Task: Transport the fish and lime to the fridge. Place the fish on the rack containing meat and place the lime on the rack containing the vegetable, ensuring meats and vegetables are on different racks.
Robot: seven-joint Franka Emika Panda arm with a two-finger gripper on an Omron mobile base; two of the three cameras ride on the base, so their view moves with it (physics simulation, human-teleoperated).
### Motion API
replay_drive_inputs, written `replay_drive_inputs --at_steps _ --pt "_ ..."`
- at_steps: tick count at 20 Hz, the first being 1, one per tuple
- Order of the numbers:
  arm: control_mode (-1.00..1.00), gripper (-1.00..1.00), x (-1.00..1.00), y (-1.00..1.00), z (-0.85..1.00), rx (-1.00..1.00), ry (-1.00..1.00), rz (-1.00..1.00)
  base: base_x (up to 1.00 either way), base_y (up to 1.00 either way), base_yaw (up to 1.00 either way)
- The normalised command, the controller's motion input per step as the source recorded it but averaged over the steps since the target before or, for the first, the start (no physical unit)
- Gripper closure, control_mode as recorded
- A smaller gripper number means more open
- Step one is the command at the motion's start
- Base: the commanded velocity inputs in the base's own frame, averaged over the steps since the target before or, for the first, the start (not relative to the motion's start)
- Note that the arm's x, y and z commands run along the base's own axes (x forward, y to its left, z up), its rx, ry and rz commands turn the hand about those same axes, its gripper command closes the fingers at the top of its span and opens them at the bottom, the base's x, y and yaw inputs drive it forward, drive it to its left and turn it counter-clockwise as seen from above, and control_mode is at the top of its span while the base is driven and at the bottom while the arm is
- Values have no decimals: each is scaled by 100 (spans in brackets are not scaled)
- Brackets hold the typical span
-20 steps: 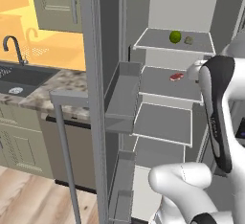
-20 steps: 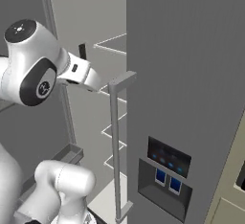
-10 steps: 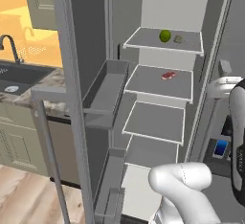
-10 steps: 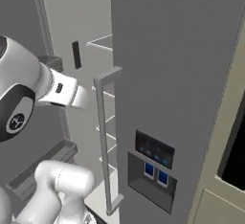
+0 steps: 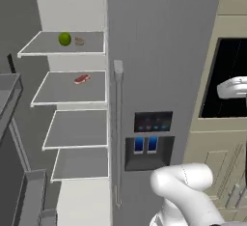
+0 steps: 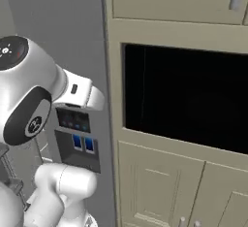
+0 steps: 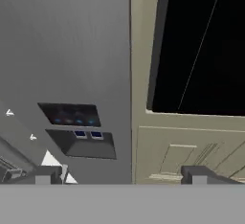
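Kitchen view has swung right since a second ago: both base cameras moved with the base, so the fridge (image 5: 159, 75) interior now sits at the left of the left base frame, its closed door with the dispenser at center, and a dark wall oven (image 6: 184, 97) with beige cabinets (image 6: 160, 187) takes up the right base frame; this is camera motion, not objects shifting. Lime (image 5: 64, 38) lies on the top rack (image 5: 58, 51) at upper left of the left base frame, just beside the vegetable (image 5: 79, 41), apart from it. Meat (image 5: 81, 79) lies alone on the second rack (image 5: 53, 97) below. No fish on either rack. Gripper (image 7: 124, 173), at the bottom of the hand frame, is spread wide and empty, fingertips (image 7: 48, 174) well apart, pointed at the seam between fridge door and oven cabinet. Judgement: lime half looks done, with meat and vegetable on separate racks; the base appears to be turning away from the fridge, probably to fetch the fish. Fish location cannot be told from these frames.
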Motion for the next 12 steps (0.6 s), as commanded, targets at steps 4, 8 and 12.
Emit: replay_drive_inputs --at_steps 4,8,12 --pt "100 -100 0 0 0 0 0 0 0 0 -100" --pt "100 -100 0 0 0 0 0 0 0 0 -100" --pt "100 -100 0 0 0 0 0 0 0 0 -100"
